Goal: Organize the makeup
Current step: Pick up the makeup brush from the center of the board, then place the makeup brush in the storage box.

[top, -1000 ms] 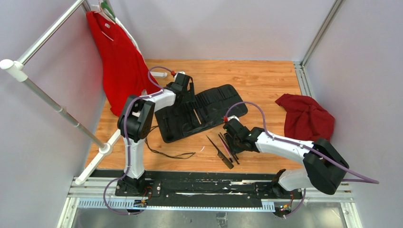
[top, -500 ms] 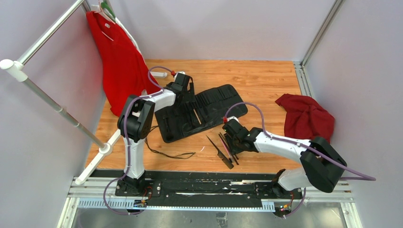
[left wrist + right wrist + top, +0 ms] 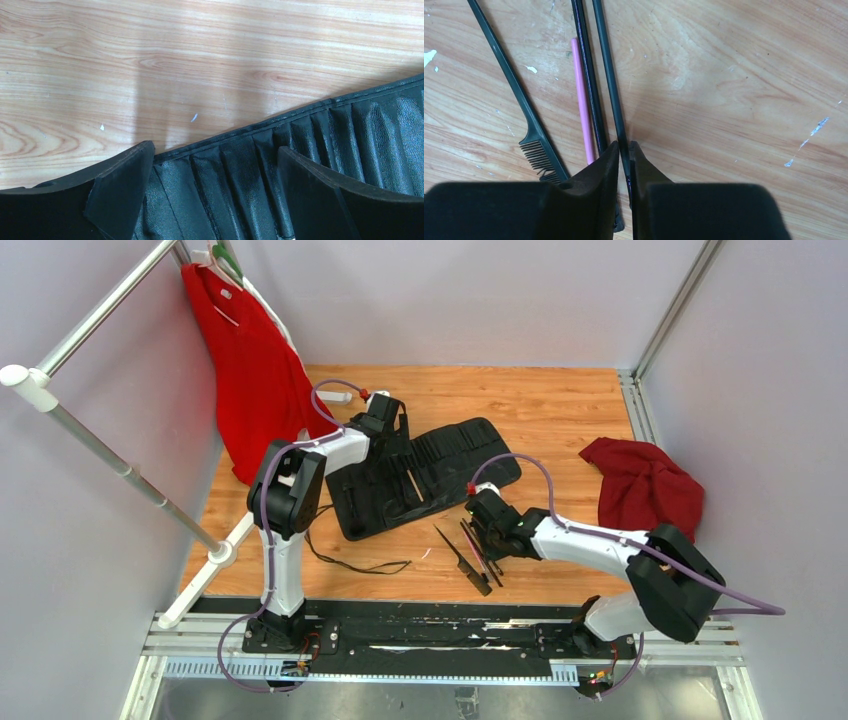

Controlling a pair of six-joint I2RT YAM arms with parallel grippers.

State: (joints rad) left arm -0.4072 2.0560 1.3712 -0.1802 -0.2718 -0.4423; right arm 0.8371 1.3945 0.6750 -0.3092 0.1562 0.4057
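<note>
The makeup lies loose on the wooden table in front of the black slotted case (image 3: pixel 430 472): a black tail comb (image 3: pixel 526 112) (image 3: pixel 462 558), a pink stick (image 3: pixel 580 100), and two thin black brush handles. My right gripper (image 3: pixel 624 146) (image 3: pixel 491 540) is low over them. It is shut on the right-hand black handle (image 3: pixel 608 65), which runs up and away between the fingertips. The other black handle (image 3: pixel 588 75) lies just left of it. My left gripper (image 3: pixel 214 149) (image 3: pixel 386 430) is open over the case's pleated slots (image 3: pixel 350 125) at its far edge, holding nothing.
A crumpled red cloth (image 3: pixel 643 486) lies at the right. A red shirt (image 3: pixel 250 370) hangs from a white clothes rack (image 3: pixel 90 440) at the left. A thin black cord (image 3: pixel 352 562) loops on the wood in front of the case.
The right gripper's fingers have come together on the black handle. The right arm has shifted slightly left. The left arm has not moved.
</note>
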